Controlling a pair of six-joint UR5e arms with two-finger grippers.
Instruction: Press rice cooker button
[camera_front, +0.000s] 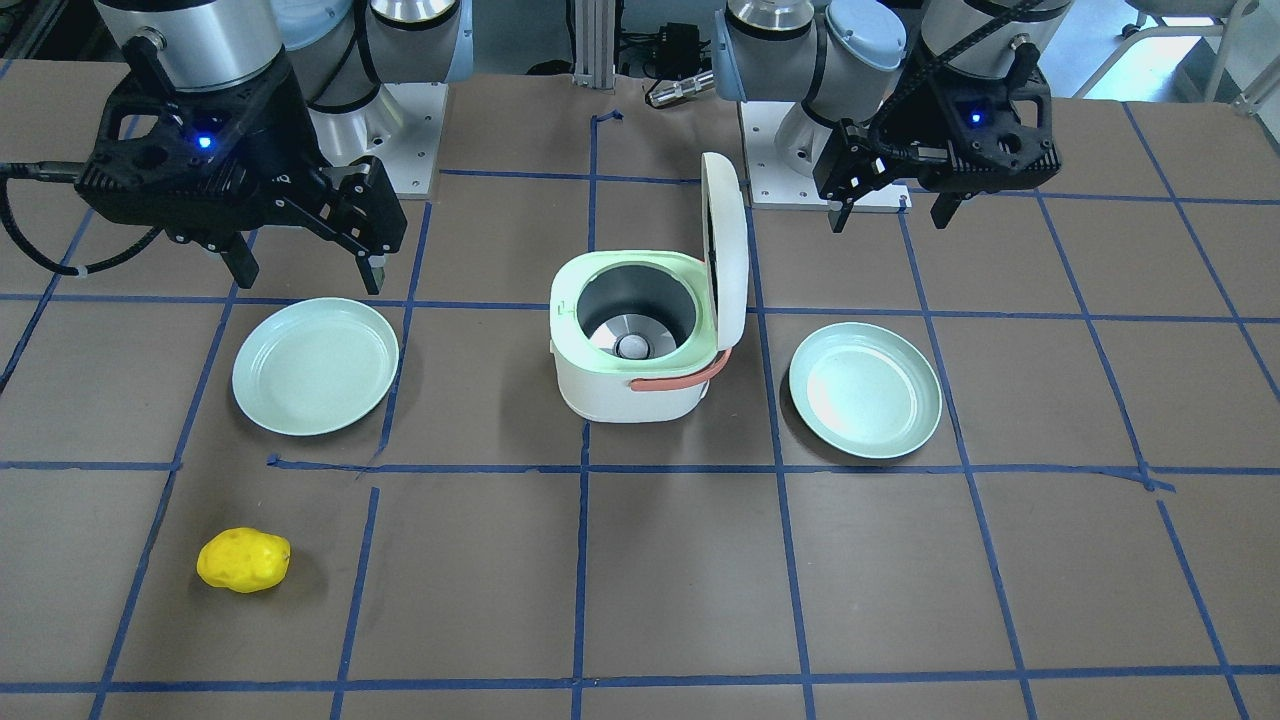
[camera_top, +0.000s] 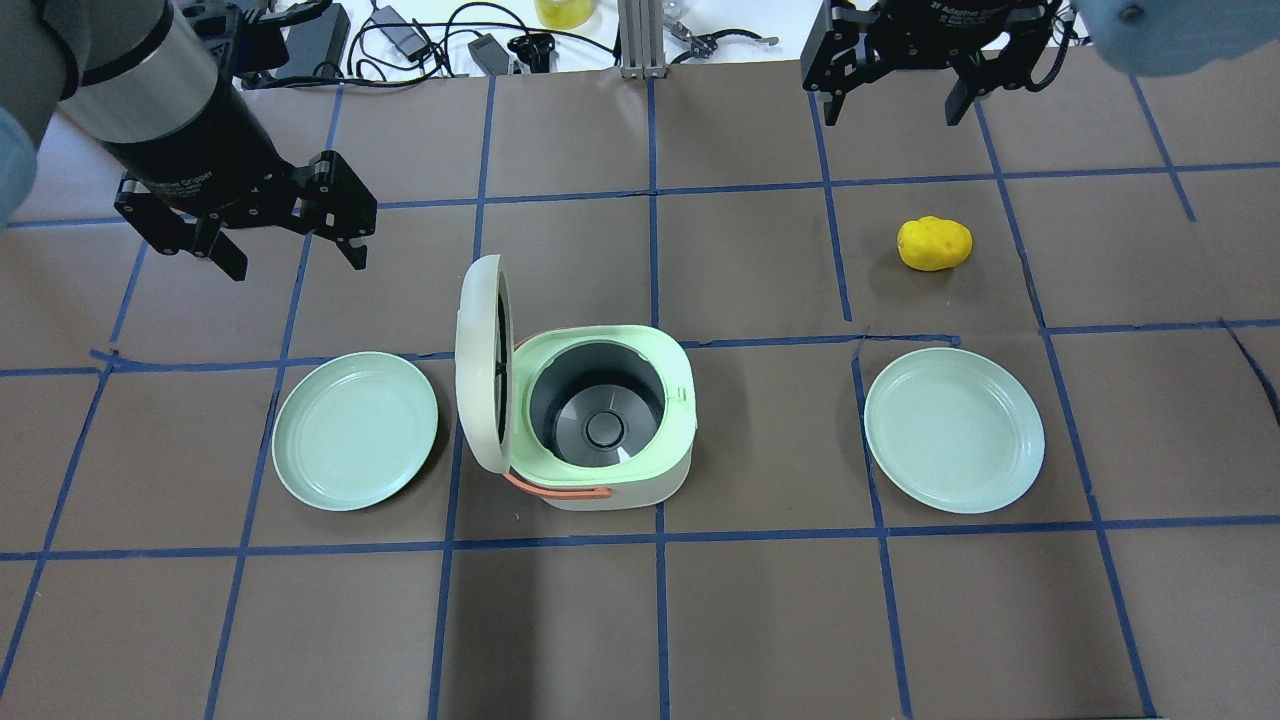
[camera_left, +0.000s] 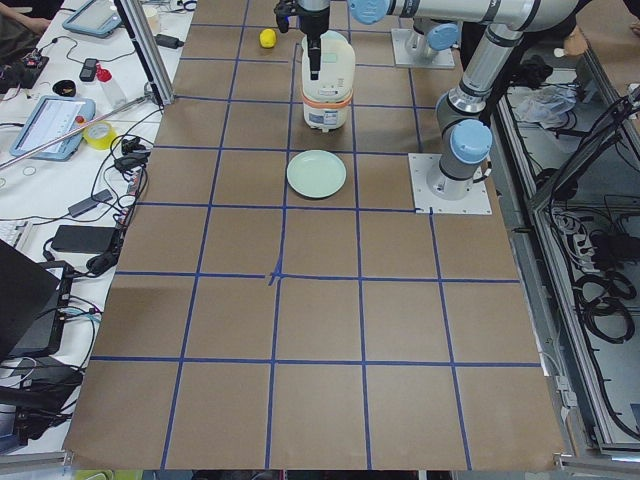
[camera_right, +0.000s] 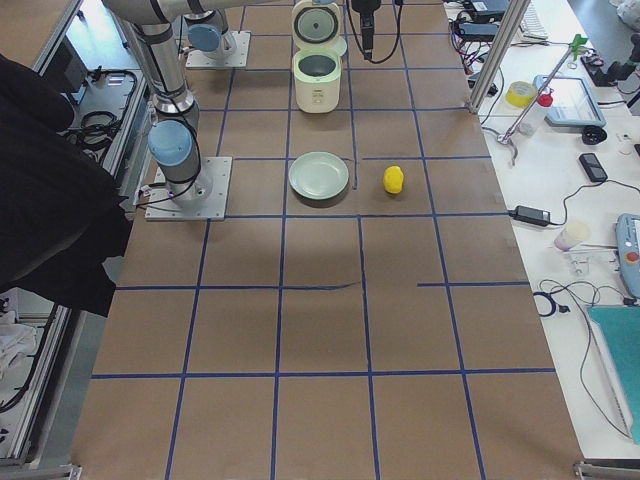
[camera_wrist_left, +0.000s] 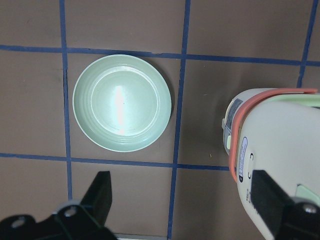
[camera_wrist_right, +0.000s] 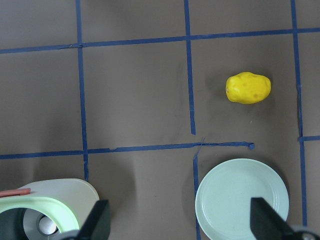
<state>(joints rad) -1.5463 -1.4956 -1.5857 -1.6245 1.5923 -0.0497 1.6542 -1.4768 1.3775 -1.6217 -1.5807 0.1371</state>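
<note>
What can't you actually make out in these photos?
- Button: not identifiable. Overhead and front views look down into the cooker; left wrist view shows only tiny marks on its side.
- Lid: inner face barely seen, nearly edge-on overhead and in front view.
- Right plate: cropped by the bottom edge, right wrist view.

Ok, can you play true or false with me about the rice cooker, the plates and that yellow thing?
1. The lid of the rice cooker stands open. True.
2. The yellow potato lies on a plate. False: it lies on the table, apart from both plates.
3. The left plate and the right plate are both empty. True.
4. The left gripper is gripping the rice cooker. False: it hovers open, touching nothing.
5. The right gripper is open. True.
</note>
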